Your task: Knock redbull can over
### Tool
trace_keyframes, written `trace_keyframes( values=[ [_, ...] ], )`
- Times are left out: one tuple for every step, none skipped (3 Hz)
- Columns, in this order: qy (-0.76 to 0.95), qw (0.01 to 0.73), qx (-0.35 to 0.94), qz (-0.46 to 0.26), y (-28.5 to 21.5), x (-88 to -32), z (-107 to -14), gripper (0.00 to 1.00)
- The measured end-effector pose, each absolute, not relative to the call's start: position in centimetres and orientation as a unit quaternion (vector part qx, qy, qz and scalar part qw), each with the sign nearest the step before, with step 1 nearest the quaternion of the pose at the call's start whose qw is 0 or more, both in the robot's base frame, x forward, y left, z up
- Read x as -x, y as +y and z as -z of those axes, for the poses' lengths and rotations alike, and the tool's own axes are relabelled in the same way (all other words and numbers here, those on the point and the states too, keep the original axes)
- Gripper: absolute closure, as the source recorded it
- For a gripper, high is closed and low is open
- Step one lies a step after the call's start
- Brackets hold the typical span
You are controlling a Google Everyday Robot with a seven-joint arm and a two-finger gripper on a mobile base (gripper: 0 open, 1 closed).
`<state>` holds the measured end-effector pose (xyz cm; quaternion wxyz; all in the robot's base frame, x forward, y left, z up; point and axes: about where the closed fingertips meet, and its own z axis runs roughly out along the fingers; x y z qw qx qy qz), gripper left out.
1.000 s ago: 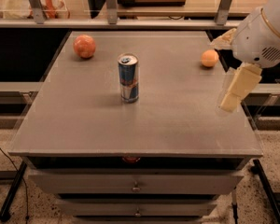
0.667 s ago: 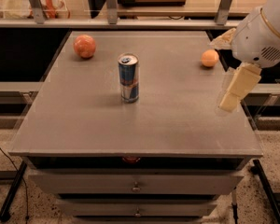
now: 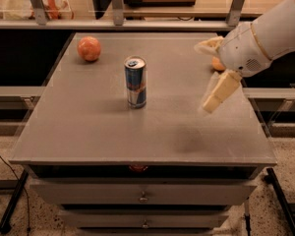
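Gripper point(image 3: 204, 76) hovered over right side of table point(image 3: 113, 132), fingers spread wide, holding nothing; open tabletop lay between it and redbull can point(image 3: 135, 82). Can stood upright near centre (blue-silver, red logo, tab top), well apart from edges. Orange fruit point(image 3: 89, 48) far left; grey matte top, drawers point(image 3: 143, 195) beneath

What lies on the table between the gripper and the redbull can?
Nothing: in the camera view, only bare table separates the upright can from the gripper, which hovers to its right.
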<state>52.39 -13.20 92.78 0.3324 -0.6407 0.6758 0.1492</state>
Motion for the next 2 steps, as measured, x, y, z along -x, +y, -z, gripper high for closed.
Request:
trace_keyframes(
  values=[
    [0.639,0.393,0.623,-0.219,-10.7,-54.7,-91.5,0.0],
    [0.615,0.433,0.597,-0.279,-8.6,-56.2,-90.3,0.0]
  ],
)
